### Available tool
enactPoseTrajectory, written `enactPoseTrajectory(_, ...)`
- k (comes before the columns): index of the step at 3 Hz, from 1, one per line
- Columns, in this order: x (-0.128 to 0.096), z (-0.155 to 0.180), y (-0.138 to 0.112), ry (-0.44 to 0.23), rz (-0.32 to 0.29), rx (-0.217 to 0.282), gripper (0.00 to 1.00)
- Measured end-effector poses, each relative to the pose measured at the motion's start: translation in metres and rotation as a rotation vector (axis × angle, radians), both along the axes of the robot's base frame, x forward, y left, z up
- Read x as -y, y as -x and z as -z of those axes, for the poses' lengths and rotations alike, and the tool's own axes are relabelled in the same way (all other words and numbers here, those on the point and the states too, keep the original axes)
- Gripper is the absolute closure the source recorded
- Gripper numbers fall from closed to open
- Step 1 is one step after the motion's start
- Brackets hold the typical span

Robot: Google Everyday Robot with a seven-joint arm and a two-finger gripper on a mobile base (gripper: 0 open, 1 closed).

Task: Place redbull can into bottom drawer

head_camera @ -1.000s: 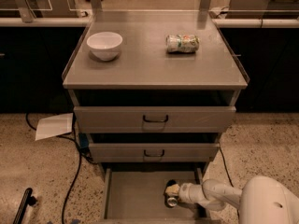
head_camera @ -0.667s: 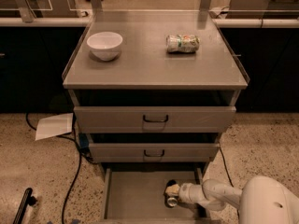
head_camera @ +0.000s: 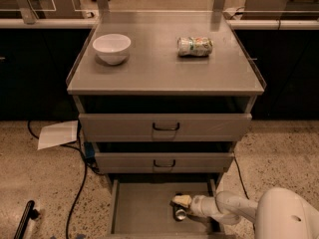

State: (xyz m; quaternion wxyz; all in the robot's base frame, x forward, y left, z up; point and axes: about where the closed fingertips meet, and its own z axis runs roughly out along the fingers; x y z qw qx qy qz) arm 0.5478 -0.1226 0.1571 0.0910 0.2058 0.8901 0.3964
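Gripper was inside the shallow grey metal bottom drawer, just beside the slim silver-topped redbull can. Couldn't tell its grip.

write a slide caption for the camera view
Claw reaching into the open bottom drawer, right at the redbull can

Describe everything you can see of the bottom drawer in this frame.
The bottom drawer is the lowest of three and is pulled open: shallow, grey, metal-looking, with a flat floor and low side walls. The redbull can is inside, right of centre, and the gripper reaches in from the right just above it.
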Motion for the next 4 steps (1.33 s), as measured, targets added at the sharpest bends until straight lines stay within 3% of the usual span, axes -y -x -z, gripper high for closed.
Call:
enactPoseTrajectory(1, 0.000, 0.000, 0.000, 0.000, 0.000, 0.000, 0.00)
enactPoseTrajectory(2, 0.000, 0.000, 0.000, 0.000, 0.000, 0.000, 0.00)
enactPoseTrajectory(3, -0.001, -0.016, 0.007, 0.043, -0.020, -0.011, 0.00)
enactPoseTrajectory(4, 0.007, -0.065, 0.012, 0.117, -0.021, 0.028, 0.00)
